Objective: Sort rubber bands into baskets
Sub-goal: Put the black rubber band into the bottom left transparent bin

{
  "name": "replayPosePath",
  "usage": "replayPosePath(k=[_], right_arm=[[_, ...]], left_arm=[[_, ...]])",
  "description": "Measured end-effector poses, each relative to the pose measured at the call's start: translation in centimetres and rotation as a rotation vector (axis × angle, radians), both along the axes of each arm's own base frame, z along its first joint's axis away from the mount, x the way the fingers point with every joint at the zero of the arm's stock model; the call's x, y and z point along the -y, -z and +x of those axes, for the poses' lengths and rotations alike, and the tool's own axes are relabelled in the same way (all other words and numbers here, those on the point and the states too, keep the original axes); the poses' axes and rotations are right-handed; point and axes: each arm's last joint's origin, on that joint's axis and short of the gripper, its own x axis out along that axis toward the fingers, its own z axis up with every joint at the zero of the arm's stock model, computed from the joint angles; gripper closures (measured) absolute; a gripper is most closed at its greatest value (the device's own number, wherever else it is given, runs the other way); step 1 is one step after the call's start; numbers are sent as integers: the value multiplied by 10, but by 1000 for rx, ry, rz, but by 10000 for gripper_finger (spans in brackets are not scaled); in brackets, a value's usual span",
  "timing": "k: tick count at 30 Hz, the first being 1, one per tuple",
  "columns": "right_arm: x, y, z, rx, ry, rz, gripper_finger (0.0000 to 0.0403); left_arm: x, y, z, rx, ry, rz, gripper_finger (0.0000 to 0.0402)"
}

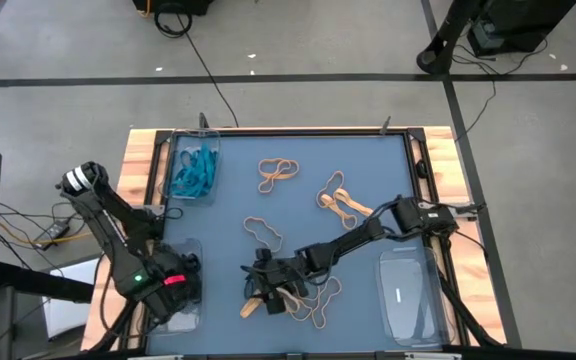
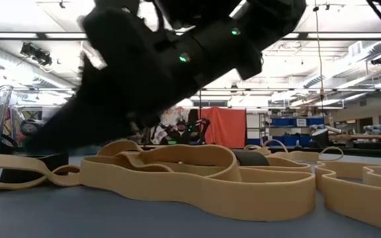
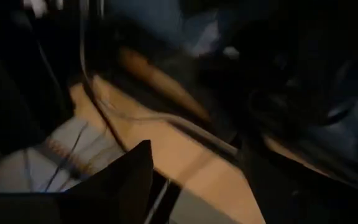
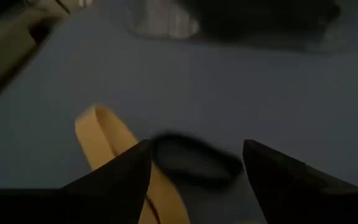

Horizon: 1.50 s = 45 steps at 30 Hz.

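Tan rubber bands (image 1: 313,300) lie heaped on the blue mat near the front edge, with a black band (image 4: 197,163) among them. My right gripper (image 1: 265,278) reaches there from the right and is open; in the right wrist view (image 4: 196,146) its fingers stand either side of the black band, beside a tan band (image 4: 120,155). In the low view it looms dark (image 2: 131,86) over the tan bands (image 2: 197,172). My left gripper (image 1: 180,290) hangs open over the near-left basket (image 1: 190,312); its wrist view (image 3: 197,168) is blurred. A far-left basket (image 1: 194,170) holds teal bands.
More tan bands lie loose at the far middle (image 1: 278,172), the right middle (image 1: 340,200) and the centre (image 1: 263,230). A clear basket (image 1: 408,295) stands at the near right. The wooden table frame (image 1: 143,160) borders the mat.
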Motion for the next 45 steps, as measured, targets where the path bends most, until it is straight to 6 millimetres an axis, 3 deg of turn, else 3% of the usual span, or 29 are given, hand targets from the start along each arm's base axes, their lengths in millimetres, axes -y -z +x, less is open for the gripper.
replayPosePath(k=[9,14,23,33,38,45], right_arm=[[22,5,4,-54,43,25,189],[22,1,6,-11,36,38,247],[22,4,4,-42,29,11,390],[17,0,-2,-55,222,-133,396],[-3,-16,-12,-13,282,-254,398],[-41,-27,-31,58,334,-476,398]], left_arm=[[9,-39,20,508,121,93,168],[14,-44,39,812,127,138,173],[22,-24,71,871,179,239,175],[40,5,97,934,186,304,175],[46,21,102,890,264,335,175],[40,51,110,974,284,248,175]])
